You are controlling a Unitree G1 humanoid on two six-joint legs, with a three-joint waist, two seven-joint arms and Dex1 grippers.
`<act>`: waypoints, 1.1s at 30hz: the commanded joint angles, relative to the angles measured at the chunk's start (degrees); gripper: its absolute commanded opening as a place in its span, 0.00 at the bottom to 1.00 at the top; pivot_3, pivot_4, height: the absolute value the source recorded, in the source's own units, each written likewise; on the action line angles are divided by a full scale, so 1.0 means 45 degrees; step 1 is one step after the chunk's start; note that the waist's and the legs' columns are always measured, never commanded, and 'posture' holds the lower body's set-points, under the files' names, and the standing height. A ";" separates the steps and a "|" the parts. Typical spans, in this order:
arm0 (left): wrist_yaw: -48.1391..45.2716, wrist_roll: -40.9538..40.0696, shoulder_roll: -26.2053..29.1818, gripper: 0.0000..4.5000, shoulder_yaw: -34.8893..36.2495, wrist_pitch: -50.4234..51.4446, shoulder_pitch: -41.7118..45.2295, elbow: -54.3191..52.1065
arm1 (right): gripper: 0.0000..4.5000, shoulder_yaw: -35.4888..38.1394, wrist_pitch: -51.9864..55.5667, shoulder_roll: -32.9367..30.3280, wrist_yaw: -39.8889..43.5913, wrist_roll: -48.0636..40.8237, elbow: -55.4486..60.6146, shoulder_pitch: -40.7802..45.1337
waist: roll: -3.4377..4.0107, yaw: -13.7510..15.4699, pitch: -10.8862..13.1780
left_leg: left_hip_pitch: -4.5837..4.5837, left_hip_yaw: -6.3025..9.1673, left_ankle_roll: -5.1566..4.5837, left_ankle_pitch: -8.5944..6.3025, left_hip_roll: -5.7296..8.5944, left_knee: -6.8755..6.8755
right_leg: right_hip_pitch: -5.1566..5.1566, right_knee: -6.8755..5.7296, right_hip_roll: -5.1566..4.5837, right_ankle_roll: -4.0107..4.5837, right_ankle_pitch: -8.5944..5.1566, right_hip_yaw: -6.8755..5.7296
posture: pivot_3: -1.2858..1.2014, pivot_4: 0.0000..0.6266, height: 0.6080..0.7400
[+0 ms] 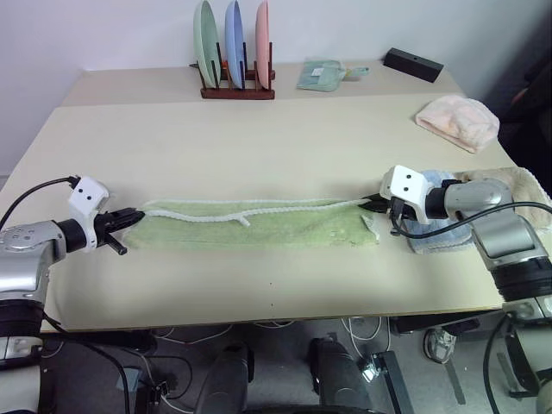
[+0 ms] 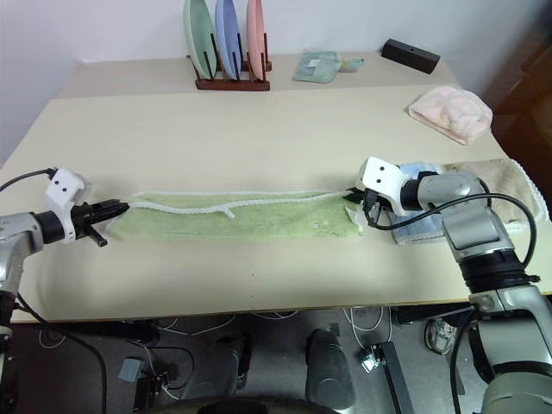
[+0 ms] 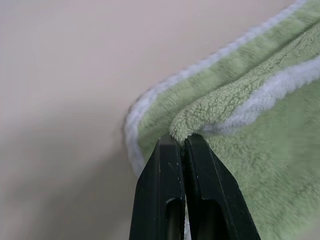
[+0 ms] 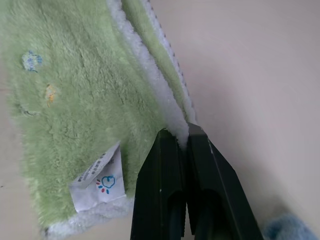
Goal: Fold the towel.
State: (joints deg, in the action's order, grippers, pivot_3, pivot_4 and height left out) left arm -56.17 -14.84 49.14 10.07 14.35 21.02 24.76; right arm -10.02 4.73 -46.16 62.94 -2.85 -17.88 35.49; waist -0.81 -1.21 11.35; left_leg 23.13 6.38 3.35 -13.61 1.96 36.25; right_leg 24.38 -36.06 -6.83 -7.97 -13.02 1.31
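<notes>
The table (image 1: 259, 147) carries the towel (image 1: 259, 226), stretched as a long folded strip across its near half. The left gripper (image 1: 129, 217) has its jaws pinched on the towel's left corner, the right gripper (image 2: 355, 197) has its jaws clamped on the whitish edging at the right end. A light blue folded towel (image 1: 427, 237) lies mostly hidden behind the right arm. The small sewn-in label (image 4: 98, 178) bears print too fine to read.

Fluffy terry-cloth towel (image 1: 259, 226), smooth matt table (image 1: 259, 138), glossy plates (image 1: 233, 34)
</notes>
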 commanded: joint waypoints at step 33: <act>0.2087 -0.2214 -0.1744 1.00 0.0109 0.1822 -0.1627 -0.8010 | 0.94 0.7580 1.1382 0.2350 -0.5764 -0.8739 1.1883 -0.7255 | -0.0013 0.0104 -0.0013 | -0.0005 0.0024 0.0004 0.0002 0.0001 0.0012 | -0.0026 -0.0009 -0.0001 0.0009 0.0006 0.0000 | 0.52 0.24 1.00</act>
State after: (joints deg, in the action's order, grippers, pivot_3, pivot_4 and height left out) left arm -45.69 -23.98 41.23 12.10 22.14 13.76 -7.25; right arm 21.75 52.30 -36.55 40.30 -37.57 31.72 3.08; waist -0.87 -0.74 11.29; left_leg 23.09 6.49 3.37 -13.60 1.96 36.30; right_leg 24.25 -36.10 -6.83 -7.92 -13.00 1.31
